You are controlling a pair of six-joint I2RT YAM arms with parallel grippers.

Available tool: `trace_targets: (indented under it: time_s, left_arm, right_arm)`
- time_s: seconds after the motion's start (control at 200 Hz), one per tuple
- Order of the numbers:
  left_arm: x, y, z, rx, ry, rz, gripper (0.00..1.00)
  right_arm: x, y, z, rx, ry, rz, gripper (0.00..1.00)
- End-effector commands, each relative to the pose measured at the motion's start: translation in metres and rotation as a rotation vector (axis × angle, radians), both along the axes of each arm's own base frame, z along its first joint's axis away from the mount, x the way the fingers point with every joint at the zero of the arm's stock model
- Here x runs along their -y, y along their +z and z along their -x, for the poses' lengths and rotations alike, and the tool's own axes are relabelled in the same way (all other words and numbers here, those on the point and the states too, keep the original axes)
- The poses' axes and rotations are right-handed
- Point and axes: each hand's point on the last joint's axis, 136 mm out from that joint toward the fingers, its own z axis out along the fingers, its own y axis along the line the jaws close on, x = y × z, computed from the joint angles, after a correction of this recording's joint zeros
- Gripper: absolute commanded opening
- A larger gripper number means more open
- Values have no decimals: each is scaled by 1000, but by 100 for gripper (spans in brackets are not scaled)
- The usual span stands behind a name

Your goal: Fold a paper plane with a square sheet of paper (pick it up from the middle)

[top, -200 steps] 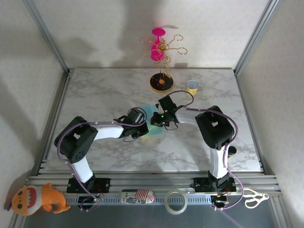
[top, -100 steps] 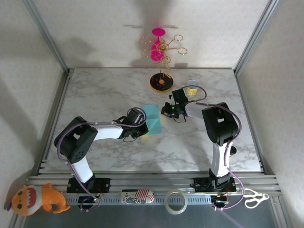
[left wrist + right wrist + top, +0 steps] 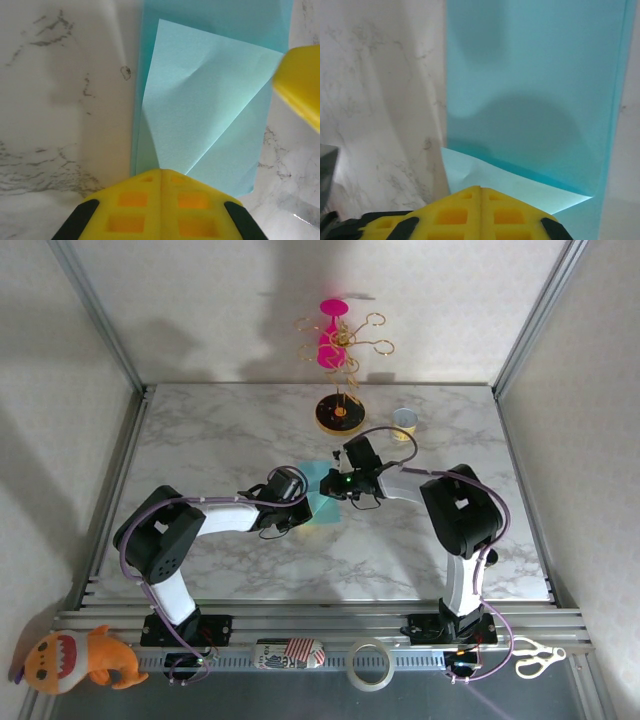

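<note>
Top external view: a marble table (image 3: 200,440) sits between pale walls, and the square sheet of paper (image 3: 322,510), partly folded, lies mid-table at 6 o'clock of the round stand base (image 3: 340,413), largely hidden under both wrists. The left gripper (image 3: 161,182) and right gripper (image 3: 481,192) each have their fingers pressed together at the paper; I cannot tell whether they nip it.

One desk (image 3: 200,450); two arms, the left arm (image 3: 225,514) and the right arm (image 3: 455,508); two yellow pincers, the left pincer (image 3: 161,174) and the right pincer (image 3: 481,189); one teal square sheet of paper (image 3: 200,100), showing one folded flap; one black-and-yellow stand base (image 3: 340,414) bearing one gold wire rack (image 3: 352,340); one pink goblet-shaped piece (image 3: 332,310); one small yellow cup (image 3: 404,423); along the front rail, one orange plush toy (image 3: 75,658), one striped pouch (image 3: 290,652), one tape roll (image 3: 368,664), one pair of scissors (image 3: 538,655).
</note>
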Motion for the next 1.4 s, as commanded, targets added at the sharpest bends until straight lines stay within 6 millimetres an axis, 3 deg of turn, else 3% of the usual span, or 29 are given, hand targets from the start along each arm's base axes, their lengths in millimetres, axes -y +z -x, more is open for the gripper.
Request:
trace_targets:
  time_s: [0.0,0.19,0.305,0.626,0.861,1.021,1.222,1.397]
  left_arm:
    - [-10,-4,12,-47,-20,-46,0]
    - [12,33,-2,72,-69,75,0]
    - [21,42,-10,107,-84,109,0]
    - [36,23,-26,74,-86,101,0]
    - [36,11,-27,57,-85,94,0]
    - [23,-7,-17,21,-75,37,0]
    - [-2,-30,15,-63,-71,-24,0]
    - [-12,-18,32,-79,-80,-14,0]
  right_arm:
    - [4,-19,5,-45,7,42,0]
    - [19,-41,6,-77,-29,148,0]
    - [21,-45,9,-95,-30,153,0]
    - [21,-47,10,-107,-34,152,0]
    - [20,-47,10,-109,-35,149,0]
    - [22,-51,12,-120,-37,156,0]
    - [24,-53,14,-123,-37,169,0]
    - [24,-50,13,-117,-33,167,0]
